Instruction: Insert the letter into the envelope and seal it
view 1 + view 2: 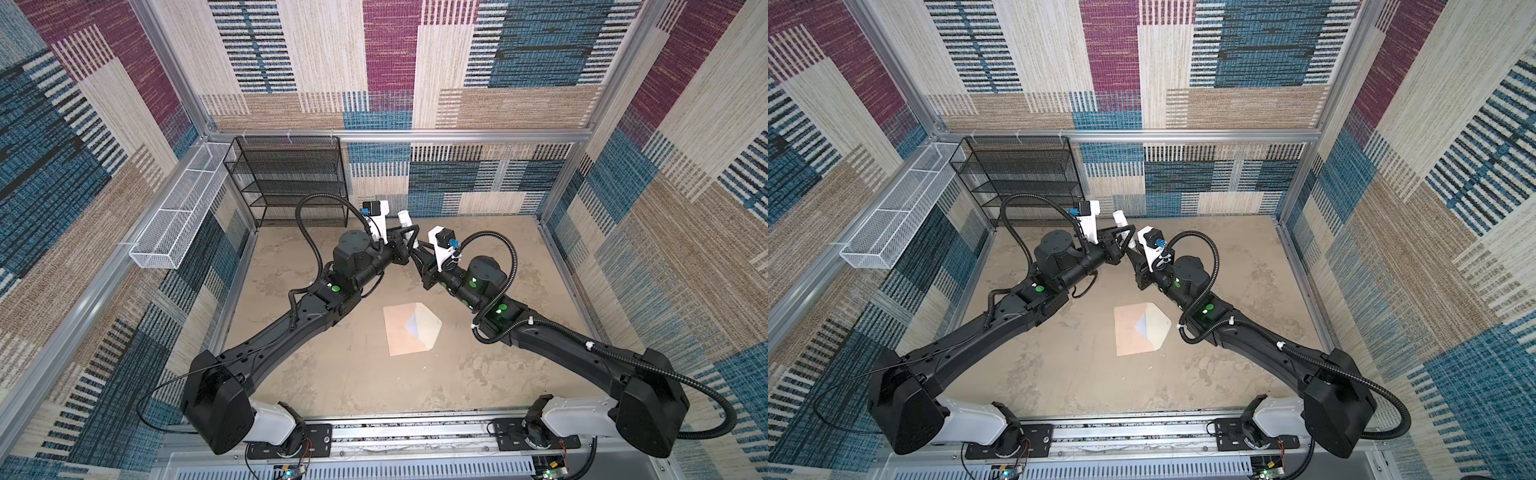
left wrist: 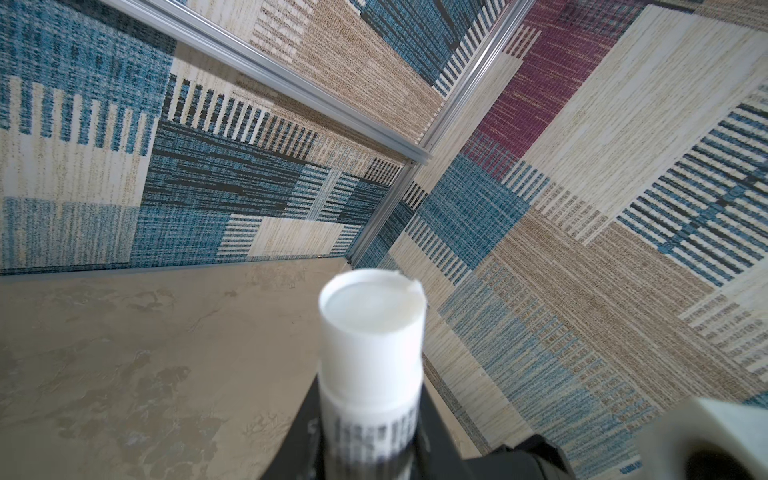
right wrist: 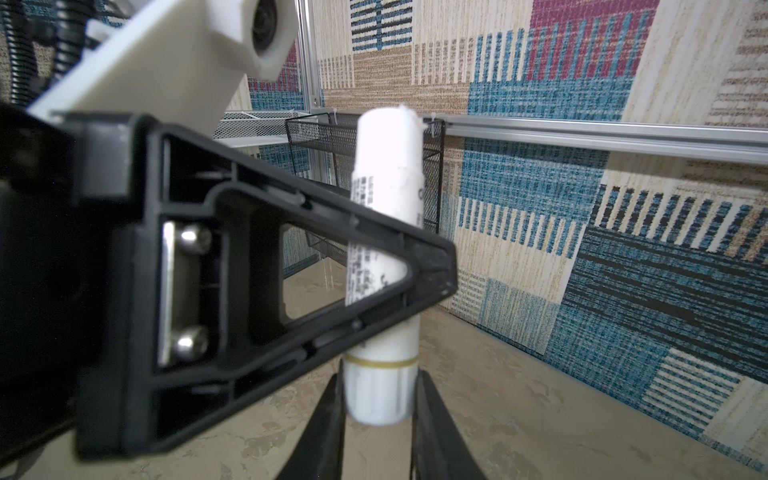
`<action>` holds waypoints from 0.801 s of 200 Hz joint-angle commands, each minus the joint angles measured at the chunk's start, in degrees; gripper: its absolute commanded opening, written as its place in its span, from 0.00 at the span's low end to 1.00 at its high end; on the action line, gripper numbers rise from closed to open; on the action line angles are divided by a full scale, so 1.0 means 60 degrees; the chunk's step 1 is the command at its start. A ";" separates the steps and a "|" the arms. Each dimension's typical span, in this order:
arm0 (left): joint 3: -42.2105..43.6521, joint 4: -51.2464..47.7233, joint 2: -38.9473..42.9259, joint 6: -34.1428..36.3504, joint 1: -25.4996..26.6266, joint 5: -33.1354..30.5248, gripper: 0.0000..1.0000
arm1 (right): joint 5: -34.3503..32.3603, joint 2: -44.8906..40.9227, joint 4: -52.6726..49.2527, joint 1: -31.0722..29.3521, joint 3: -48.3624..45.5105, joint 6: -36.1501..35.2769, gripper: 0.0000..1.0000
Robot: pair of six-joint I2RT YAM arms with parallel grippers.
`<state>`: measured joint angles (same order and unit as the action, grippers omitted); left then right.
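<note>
The peach envelope (image 1: 399, 332) (image 1: 1128, 332) lies flat mid-table with its cream flap (image 1: 431, 328) open toward the right. A small white and bluish triangle of the letter (image 1: 415, 327) (image 1: 1143, 327) shows at its mouth. Behind it, raised off the table, both grippers meet on a white glue stick (image 1: 404, 217) (image 1: 1119, 216) (image 2: 372, 328) (image 3: 388, 166). My left gripper (image 1: 408, 235) (image 2: 370, 419) is shut on the printed barrel. My right gripper (image 1: 415, 248) (image 3: 379, 386) has its jaws against both sides of the ribbed base. The left finger frame (image 3: 291, 257) crosses the right wrist view.
A black mesh shelf (image 1: 291, 183) stands at the back left, with a white wire basket (image 1: 178, 216) on the left wall rail. Patterned walls enclose the beige table (image 1: 332, 374) on three sides.
</note>
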<state>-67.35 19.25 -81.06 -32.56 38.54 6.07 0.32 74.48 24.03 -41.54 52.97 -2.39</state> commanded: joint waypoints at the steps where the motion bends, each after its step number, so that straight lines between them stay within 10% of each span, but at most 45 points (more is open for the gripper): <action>1: 0.0270 0.0341 -0.0026 -0.0668 -0.0009 0.1186 0.00 | 0.0753 -0.0265 0.0241 -0.0017 0.0291 0.0048 0.19; 96: 0.1493 0.4336 -0.0098 -0.3322 -0.1227 0.6697 0.00 | 0.6218 -0.1485 -0.0885 0.1110 0.0695 0.2623 0.06; 160: 0.1726 0.5122 -0.0114 -0.3647 -0.1285 0.7415 0.00 | 0.8653 -0.1069 -0.1192 0.1968 0.1246 0.3665 0.14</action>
<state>-57.58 52.71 -81.41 -53.60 30.87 45.74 44.62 67.55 10.68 -30.09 58.15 18.50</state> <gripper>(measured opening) 0.271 0.265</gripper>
